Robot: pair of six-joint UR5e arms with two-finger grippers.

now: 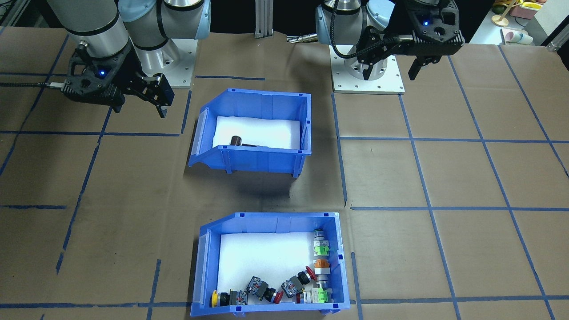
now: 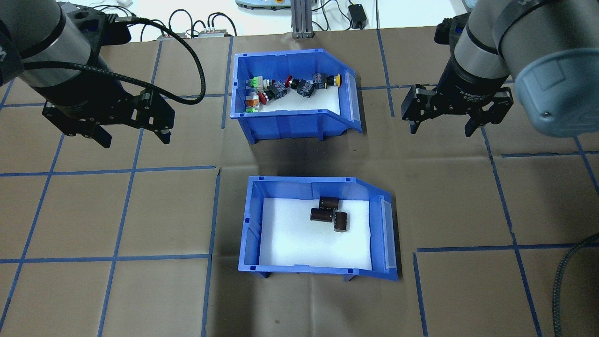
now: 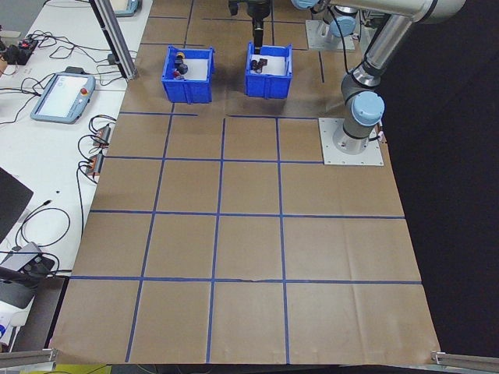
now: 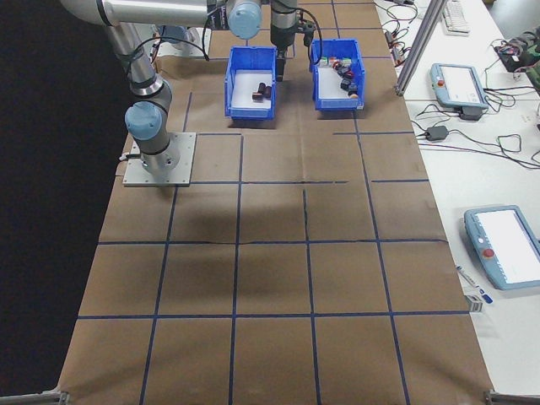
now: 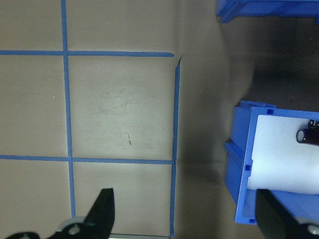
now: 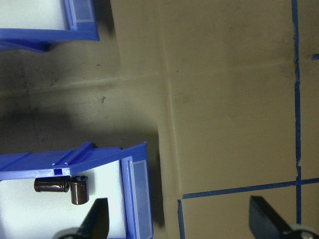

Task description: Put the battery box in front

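Showing three cells [image 2: 328, 213] overhead, one front-facing

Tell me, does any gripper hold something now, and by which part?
Nothing is held. The left gripper and right gripper are open, away from the battery box.

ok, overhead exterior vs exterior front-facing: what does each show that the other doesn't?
Overhead only: all three dark cells lying on the foam of the battery box, plus cables and devices beyond the table's far edge.

Front-facing only: both arm base plates, and just one cell visible past the box's near wall.

Both: the battery box, the push-button bin with colourful parts, and the left gripper and right gripper open, hovering beside the bins, holding nothing.
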